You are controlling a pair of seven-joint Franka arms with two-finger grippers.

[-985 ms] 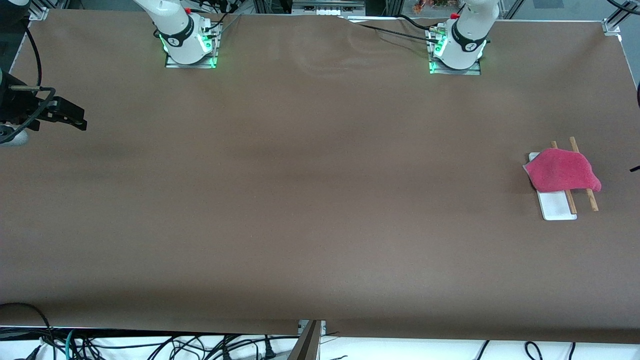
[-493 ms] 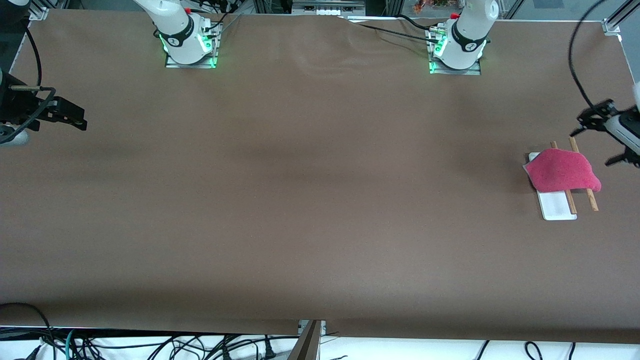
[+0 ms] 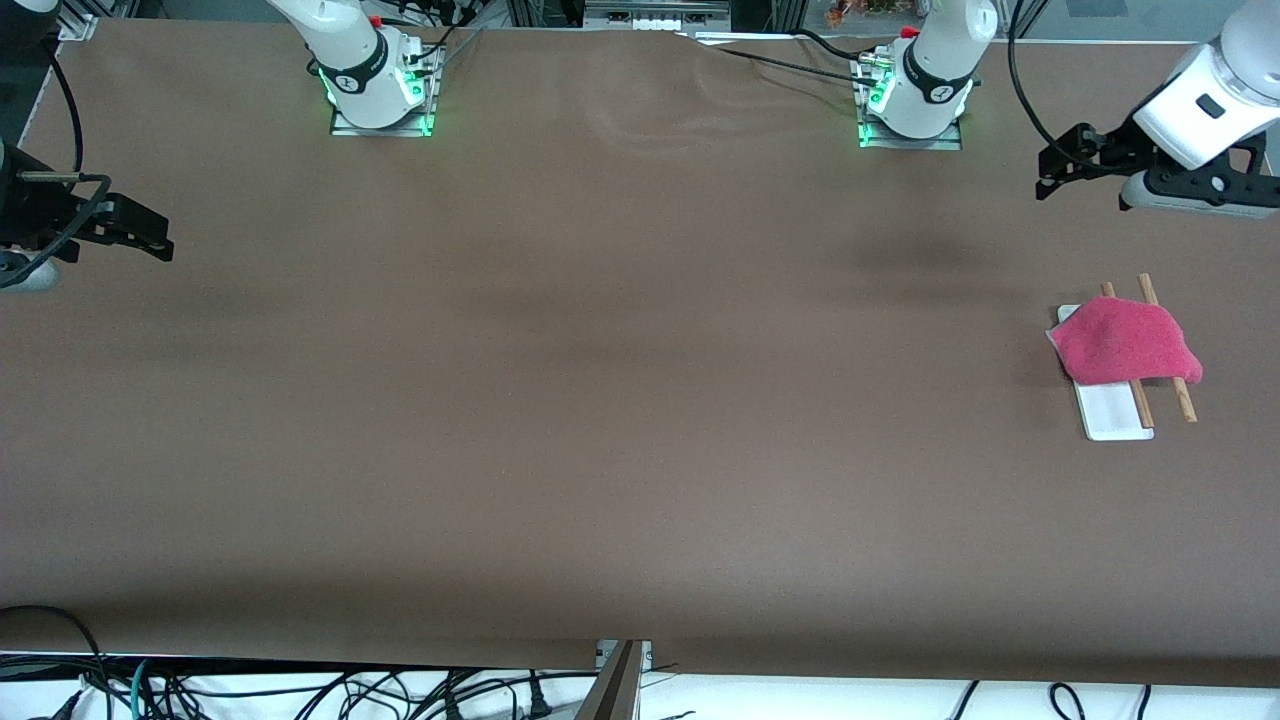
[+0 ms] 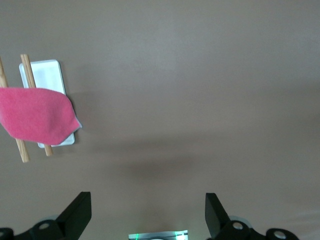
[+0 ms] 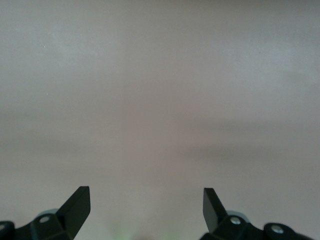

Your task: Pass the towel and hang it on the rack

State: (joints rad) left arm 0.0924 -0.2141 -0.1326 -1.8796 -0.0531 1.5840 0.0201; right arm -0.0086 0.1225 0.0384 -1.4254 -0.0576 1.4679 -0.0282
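A: Start low in the front view: bare brown table (image 3: 600, 450), nothing on it until the left arm's end. There sits the rack (image 3: 1118, 420), white base flat, two wooden rods running away from the front camera toward the bases.

B: And the towel (image 3: 1125, 345) is draped across both rods, pink face up, covering the farther half of the rack. The nearer rod tips and a strip of base poke out.

A: So the towel's long axis crosses the rods, roughly along the table's length. From the look of it, the hanging is done.

B: I'd judge so too. Farther up, the left gripper (image 3: 1045, 170) hangs in the air over open table near the left arm's base, well apart from the rack, fingers spread wide, holding nothing.

A: The left wrist view agrees: both fingers apart, table between them, towel and rack off to one side.

B: That's the key relation. The left arm is by far the closer one; the rack lies nearer the front camera than the spot it hangs over, with no obstacle between.

A: And the right gripper (image 3: 150, 238)?

B: Waiting at the right arm's end, over the table edge. It looks open in the front view, though it's dark there; its wrist view shows spread fingers and only bare table.
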